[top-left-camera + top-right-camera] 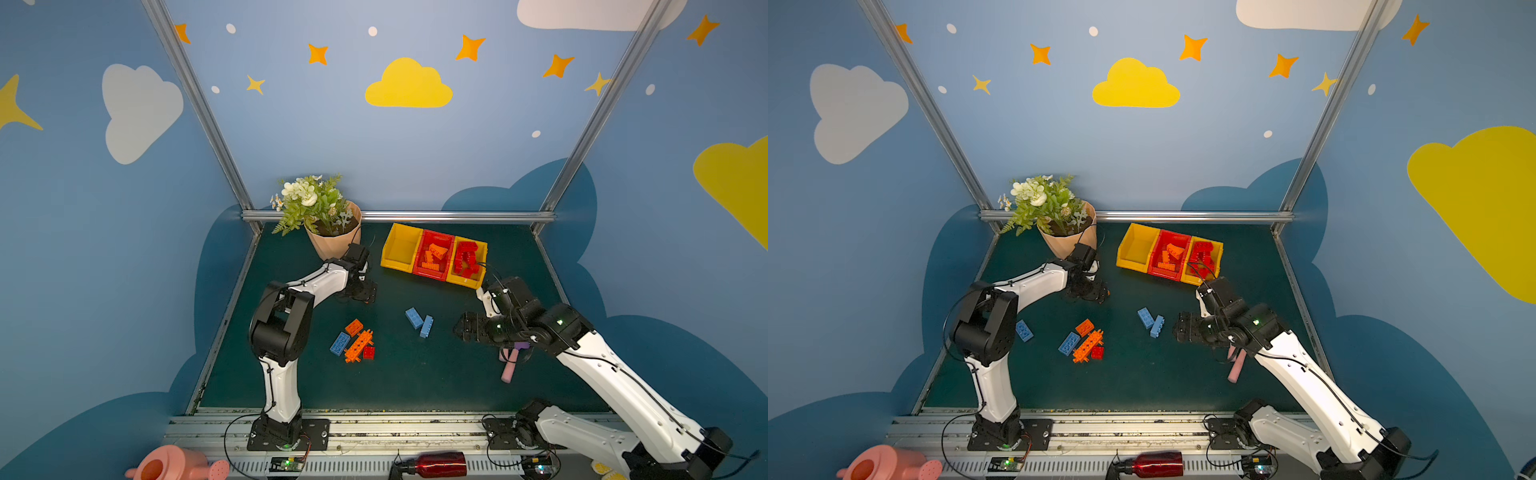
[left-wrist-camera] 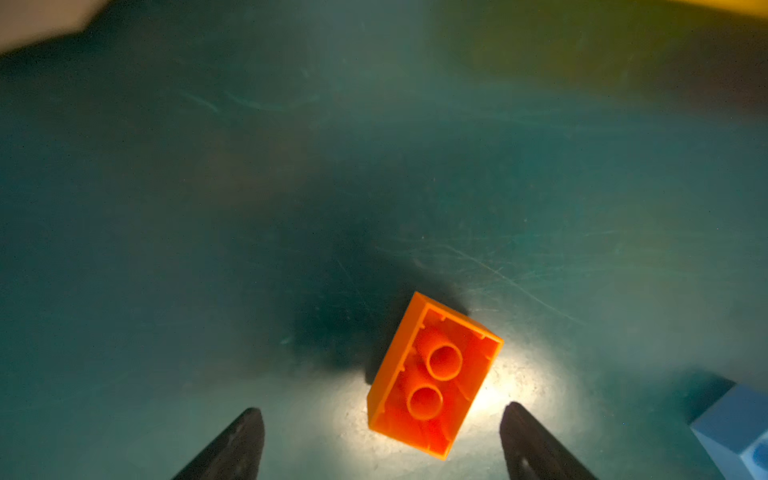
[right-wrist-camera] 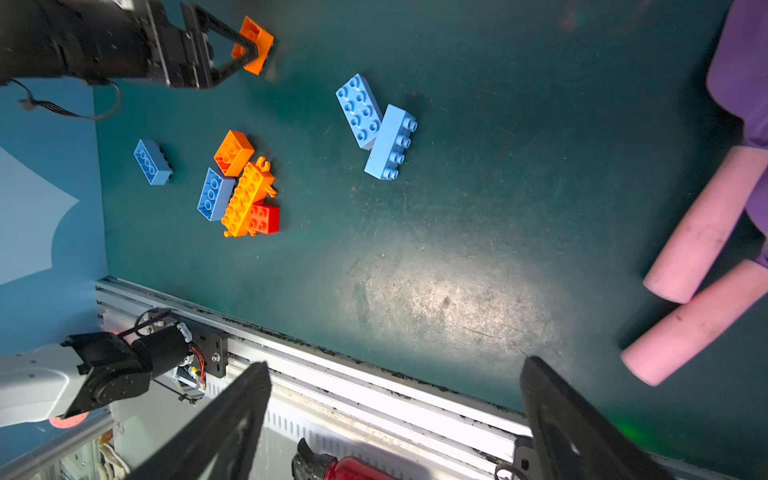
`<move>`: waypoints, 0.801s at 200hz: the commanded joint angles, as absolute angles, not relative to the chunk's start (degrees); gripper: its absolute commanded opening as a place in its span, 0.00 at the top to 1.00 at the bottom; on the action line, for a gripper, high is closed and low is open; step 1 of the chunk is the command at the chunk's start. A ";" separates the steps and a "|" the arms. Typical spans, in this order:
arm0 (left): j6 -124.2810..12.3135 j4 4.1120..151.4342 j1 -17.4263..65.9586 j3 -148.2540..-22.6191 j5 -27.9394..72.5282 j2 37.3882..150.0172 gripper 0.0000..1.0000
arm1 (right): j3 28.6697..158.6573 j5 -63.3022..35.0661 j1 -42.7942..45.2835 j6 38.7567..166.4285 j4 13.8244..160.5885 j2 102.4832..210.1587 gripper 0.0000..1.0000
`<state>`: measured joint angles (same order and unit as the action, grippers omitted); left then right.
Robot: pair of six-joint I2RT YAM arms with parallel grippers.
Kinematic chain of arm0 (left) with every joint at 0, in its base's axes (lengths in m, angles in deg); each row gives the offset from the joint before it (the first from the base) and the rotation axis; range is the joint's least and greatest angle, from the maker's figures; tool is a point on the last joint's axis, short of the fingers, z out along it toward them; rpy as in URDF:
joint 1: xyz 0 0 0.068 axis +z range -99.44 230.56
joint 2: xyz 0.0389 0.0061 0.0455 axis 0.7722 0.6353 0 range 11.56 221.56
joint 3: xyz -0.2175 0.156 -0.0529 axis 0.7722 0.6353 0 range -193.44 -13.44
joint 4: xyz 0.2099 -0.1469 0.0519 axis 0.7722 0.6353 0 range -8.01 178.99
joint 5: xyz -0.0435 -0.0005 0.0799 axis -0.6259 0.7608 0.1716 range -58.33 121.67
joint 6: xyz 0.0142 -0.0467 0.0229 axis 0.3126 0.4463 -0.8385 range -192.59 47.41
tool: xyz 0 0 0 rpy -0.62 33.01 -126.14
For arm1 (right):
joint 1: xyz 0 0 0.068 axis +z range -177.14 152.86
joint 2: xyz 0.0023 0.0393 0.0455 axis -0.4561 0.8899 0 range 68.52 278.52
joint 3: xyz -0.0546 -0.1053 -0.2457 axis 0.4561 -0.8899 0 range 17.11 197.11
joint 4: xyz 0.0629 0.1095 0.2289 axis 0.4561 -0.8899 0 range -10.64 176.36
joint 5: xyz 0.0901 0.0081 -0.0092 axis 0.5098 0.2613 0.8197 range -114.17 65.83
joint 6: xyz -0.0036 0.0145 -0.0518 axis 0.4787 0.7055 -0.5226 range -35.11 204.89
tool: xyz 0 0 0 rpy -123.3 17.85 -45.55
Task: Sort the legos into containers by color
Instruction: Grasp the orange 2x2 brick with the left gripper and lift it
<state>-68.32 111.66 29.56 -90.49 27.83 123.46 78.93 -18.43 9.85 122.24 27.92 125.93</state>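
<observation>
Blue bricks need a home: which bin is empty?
The yellow bin nearest the flower pot; the red bin and other yellow bin hold bricks.

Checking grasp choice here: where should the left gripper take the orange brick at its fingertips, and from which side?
Probably across the two long outer walls of the orange brick, coming in from its hollow underside, which faces the left gripper. Those walls are flat and parallel; the brick sits skewed to the open jaws, so turn the wrist first.

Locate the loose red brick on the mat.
In both top views the red brick sits left of centre, against the near end of the long orange brick.
</observation>
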 commanded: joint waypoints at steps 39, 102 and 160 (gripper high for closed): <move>-69.58 112.32 29.76 -95.30 23.94 128.54 0.30 | 80.29 -22.13 10.30 124.34 24.58 122.85 0.08; -67.22 113.00 29.43 -95.27 22.62 129.95 0.67 | 81.01 -24.69 10.23 124.10 23.31 122.66 0.08; -65.02 119.22 26.67 -100.61 22.22 129.14 0.75 | 81.43 -25.90 9.81 122.75 22.75 121.93 0.08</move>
